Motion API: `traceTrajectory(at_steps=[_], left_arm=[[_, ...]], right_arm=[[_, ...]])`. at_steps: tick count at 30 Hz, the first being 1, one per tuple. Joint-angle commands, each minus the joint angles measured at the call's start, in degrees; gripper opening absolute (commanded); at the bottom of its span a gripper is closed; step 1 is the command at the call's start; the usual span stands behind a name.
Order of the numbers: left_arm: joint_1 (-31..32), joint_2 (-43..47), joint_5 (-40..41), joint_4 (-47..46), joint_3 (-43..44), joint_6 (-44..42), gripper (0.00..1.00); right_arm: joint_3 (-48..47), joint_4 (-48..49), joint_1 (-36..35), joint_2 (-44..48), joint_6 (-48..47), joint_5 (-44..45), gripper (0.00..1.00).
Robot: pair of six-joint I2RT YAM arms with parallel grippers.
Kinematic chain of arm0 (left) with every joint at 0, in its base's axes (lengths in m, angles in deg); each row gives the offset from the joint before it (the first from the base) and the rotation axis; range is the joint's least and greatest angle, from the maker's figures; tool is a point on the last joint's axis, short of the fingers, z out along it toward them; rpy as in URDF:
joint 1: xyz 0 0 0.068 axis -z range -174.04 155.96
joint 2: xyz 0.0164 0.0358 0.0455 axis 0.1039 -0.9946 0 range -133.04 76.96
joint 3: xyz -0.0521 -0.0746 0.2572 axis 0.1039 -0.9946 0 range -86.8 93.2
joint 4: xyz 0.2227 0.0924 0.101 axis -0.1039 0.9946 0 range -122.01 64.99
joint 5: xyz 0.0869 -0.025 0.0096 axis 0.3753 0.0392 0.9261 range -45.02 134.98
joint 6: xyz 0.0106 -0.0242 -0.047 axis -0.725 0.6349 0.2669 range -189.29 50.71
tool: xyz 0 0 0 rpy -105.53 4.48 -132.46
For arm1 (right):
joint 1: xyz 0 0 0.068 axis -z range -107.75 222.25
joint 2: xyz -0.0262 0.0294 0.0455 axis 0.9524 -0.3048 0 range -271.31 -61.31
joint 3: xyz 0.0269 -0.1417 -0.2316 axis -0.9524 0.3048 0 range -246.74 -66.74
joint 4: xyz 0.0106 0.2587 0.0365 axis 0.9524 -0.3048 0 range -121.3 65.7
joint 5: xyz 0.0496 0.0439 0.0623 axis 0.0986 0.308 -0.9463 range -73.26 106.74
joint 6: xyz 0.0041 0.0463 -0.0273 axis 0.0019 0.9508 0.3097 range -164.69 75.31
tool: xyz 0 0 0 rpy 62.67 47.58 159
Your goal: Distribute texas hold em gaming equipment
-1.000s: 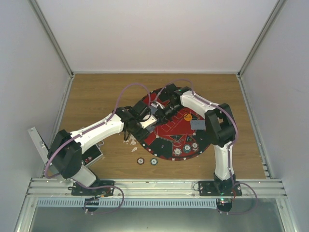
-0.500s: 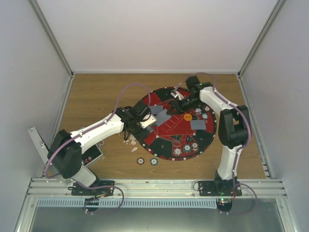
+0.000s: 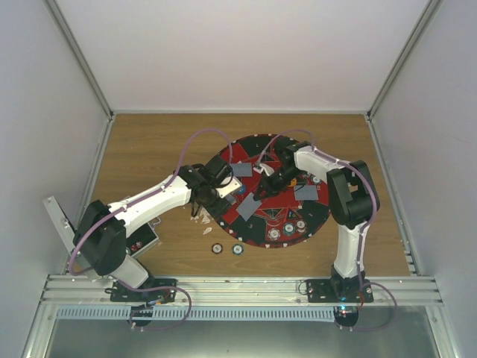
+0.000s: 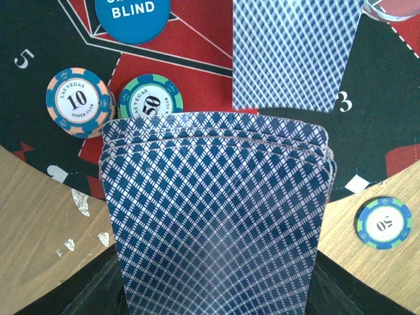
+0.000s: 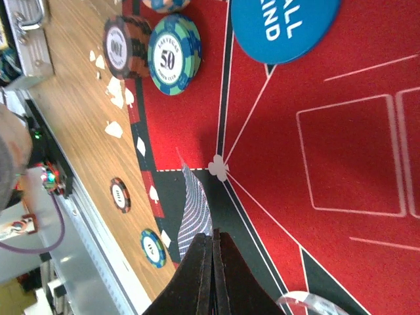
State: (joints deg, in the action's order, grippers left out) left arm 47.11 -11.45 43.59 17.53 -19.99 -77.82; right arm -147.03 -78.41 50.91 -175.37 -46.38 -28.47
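Observation:
A fanned stack of blue-backed playing cards [image 4: 213, 216] fills the left wrist view, and my left gripper [image 3: 222, 188] is shut on it; its fingers are hidden under the stack. It hangs over the left rim of the round red-and-black mat [image 3: 313, 212]. My right gripper [image 5: 213, 239] is shut on a single card [image 5: 195, 216], seen edge-on just above the mat's black border. From above, that gripper [image 3: 262, 192] sits near the mat's middle. Two more cards lie flat on the mat. A 10 chip [image 4: 77, 102] and a 50 chip [image 4: 151, 102] lie beside a blue blind disc [image 4: 131, 16].
Two loose chips [image 3: 217, 248] [image 3: 237, 249] lie on the wood in front of the mat, and three chips [image 3: 288, 227] sit on its near rim. Cards [image 3: 242, 169] [image 3: 305, 192] lie on the mat. A silver case with a black inside [image 3: 141, 239] stands under my left arm.
My right arm left the deck with a card, swung to the mat's far side, then came back toward its middle. The orange disc shows beside it. The left arm has stayed put.

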Motion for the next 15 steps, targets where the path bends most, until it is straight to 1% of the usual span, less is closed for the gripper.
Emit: traceTrajectory(at_steps=[1,6,10,12,15], left_arm=[[0.25,1.1,0.33,-0.98,-0.27,-0.29,0.58],[0.25,1.31,0.38,-0.92,-0.45,-0.25,0.58],[0.25,1.31,0.28,-0.94,-0.45,-0.21,0.58],[0.25,1.37,0.29,-0.87,-0.45,-0.25,0.58],[0.25,1.54,0.36,-0.85,-0.45,-0.24,0.58]], right_arm=[[-0.11,-0.24,-2.6,-2.82,-2.49,2.53,0.01],[-0.45,-0.48,-3.63,-3.82,-1.91,7.12,0.01],[-2.41,-1.06,-3.62,-3.23,-0.89,10.68,0.16],[-3.45,-1.54,-3.54,-2.58,-0.24,12.08,0.25],[-4.45,-2.42,-3.01,-0.87,0.68,14.21,0.34]])
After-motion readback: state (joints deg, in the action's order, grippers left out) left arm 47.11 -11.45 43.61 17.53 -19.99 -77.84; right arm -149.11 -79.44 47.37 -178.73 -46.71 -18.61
